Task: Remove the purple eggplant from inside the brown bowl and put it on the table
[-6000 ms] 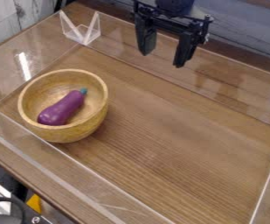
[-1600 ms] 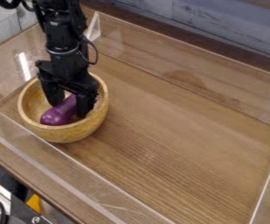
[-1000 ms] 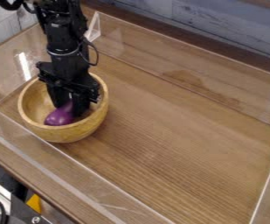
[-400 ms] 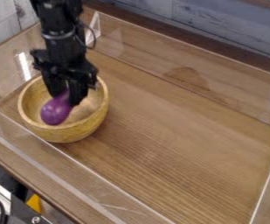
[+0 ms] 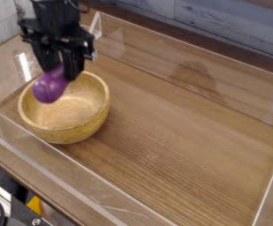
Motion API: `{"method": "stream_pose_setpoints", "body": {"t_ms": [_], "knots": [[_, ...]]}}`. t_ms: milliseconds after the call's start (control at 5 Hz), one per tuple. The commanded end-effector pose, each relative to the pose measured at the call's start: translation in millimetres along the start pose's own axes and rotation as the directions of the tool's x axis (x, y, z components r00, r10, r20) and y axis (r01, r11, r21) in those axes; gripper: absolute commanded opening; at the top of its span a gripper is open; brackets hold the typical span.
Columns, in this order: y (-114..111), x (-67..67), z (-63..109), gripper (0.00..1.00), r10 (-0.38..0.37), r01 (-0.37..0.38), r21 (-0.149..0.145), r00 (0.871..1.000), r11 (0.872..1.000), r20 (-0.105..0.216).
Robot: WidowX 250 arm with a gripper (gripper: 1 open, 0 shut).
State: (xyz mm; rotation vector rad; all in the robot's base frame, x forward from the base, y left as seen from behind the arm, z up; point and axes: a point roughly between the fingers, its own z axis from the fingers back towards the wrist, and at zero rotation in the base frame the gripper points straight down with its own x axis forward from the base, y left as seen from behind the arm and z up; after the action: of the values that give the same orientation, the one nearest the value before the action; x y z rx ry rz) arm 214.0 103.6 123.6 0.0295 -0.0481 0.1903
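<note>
Above the round light-tan wooden bowl [image 5: 65, 113], the black claw [image 5: 58, 64] has the glossy purple toy eggplant [image 5: 50, 86] gripped between its fingers, hanging tilted over the far-left part of the rim! Down below, the bowl sits on the brown wood-grain table [image 5: 174, 132], its pale inside showing.

purple eggplant [image 5: 50, 86] in the black claw [image 5: 59, 65] above the brown bowl [image 5: 65, 109]

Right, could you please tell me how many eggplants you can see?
1. The purple eggplant is in the hand, raised over the brown bowl; no other shows, though the arm could hide something behind it.
</note>
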Motion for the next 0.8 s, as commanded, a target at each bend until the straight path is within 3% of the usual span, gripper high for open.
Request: {"method": "stream_pose_setpoints", "body": {"t_ms": [0, 600], "knots": [[-3, 1.0, 9.1, 0.00, -0.020, 0.019, 0.020, 0.998, 1.000, 0.053], [-10, -8.4, -4.0, 0.00, -0.045, 0.043, 0.042, 0.998, 0.998, 0.038]]}}
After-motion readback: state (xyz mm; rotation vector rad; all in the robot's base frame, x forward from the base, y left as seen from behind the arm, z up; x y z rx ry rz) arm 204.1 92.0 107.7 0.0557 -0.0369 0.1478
